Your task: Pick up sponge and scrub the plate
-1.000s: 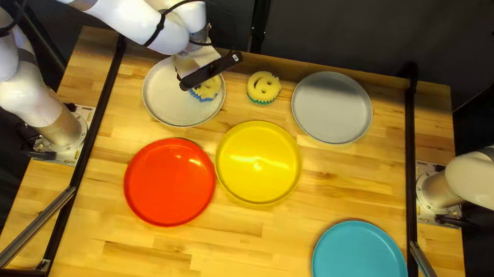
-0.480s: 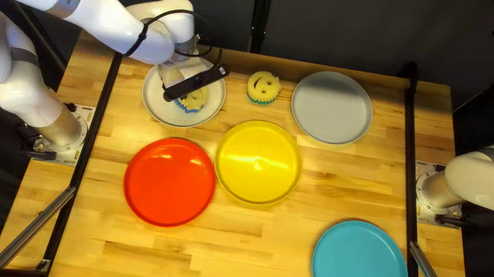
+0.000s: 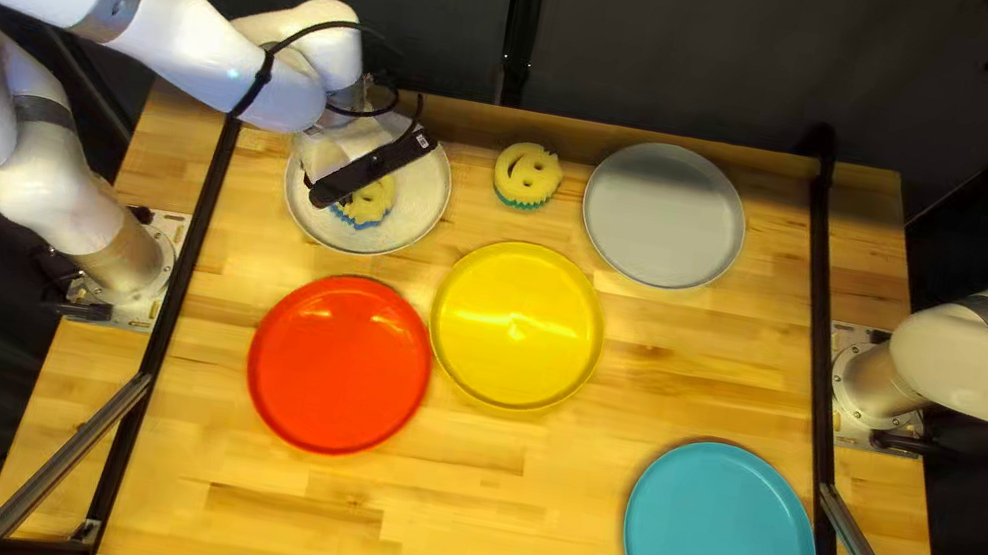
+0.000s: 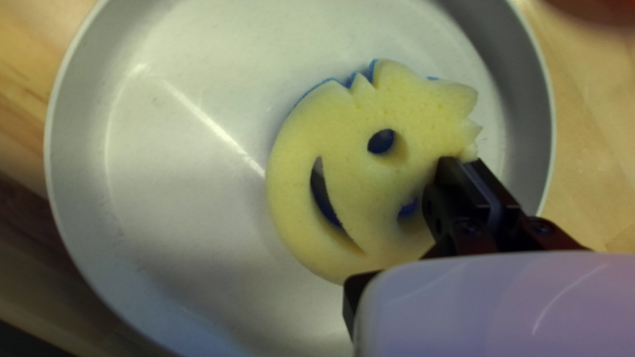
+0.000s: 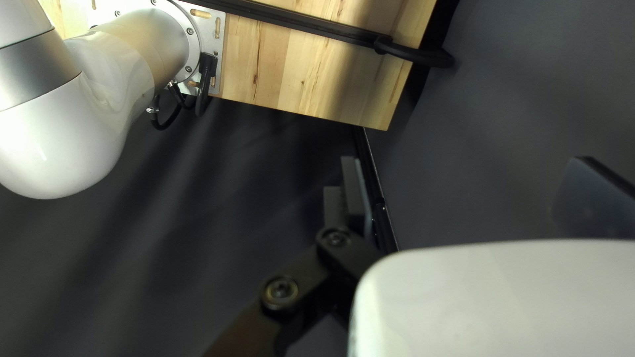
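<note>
Sponge (image 4: 344, 152) Pinned to White Plate (image 4: 165, 218) in One-Handed Scrub

Grasped by its spiky edge in my left gripper (image 4: 476, 165), the sponge lies smile up on the white plate directly below my hand. Its blue layer faces down, presumably to put the scouring side to work, and the off-center grip leaves most of the foam flat for rubbing. My right gripper (image 5: 473, 178), fingers spread and holding nothing, hangs off the table, likely parked because one hand is enough. A second sponge (image 3: 529, 173) sits just beside the white plate, across from my working hand, probably a spare.

My left fingers partly cover one of the sponge's eyes and hide how deep they bite. The blue underside's contact with the plate is out of sight, and one right finger is partly cut off behind my mount.
</note>
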`<state>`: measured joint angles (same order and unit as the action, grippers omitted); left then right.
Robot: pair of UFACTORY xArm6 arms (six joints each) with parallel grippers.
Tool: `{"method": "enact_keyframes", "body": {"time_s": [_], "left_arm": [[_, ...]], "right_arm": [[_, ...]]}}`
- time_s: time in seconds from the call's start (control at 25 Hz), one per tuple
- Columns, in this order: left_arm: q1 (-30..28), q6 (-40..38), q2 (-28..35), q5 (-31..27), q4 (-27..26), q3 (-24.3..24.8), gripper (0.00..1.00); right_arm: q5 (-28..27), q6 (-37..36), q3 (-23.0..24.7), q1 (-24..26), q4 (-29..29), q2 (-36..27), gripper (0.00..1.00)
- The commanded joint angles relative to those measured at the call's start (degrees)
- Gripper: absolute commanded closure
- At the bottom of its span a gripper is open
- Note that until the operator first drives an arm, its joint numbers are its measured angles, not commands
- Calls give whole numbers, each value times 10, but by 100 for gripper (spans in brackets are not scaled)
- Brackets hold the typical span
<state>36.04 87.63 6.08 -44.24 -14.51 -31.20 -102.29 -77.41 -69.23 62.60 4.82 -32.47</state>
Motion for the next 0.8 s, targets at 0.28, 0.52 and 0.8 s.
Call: {"method": "enact_keyframes", "body": {"time_s": [0.28, 0.52, 0.8], "left_arm": [[39, 24, -43, -18, 9, -49, 100], [32, 27, -17, -22, -1, -17, 100], [-4, 12, 32, -12, -21, 48, 100]], "right_arm": [[0, 0, 0, 0, 0, 0, 0], [0, 0, 0, 0, 0, 0, 0], [0, 0, 0, 0, 0, 0, 0]]}}
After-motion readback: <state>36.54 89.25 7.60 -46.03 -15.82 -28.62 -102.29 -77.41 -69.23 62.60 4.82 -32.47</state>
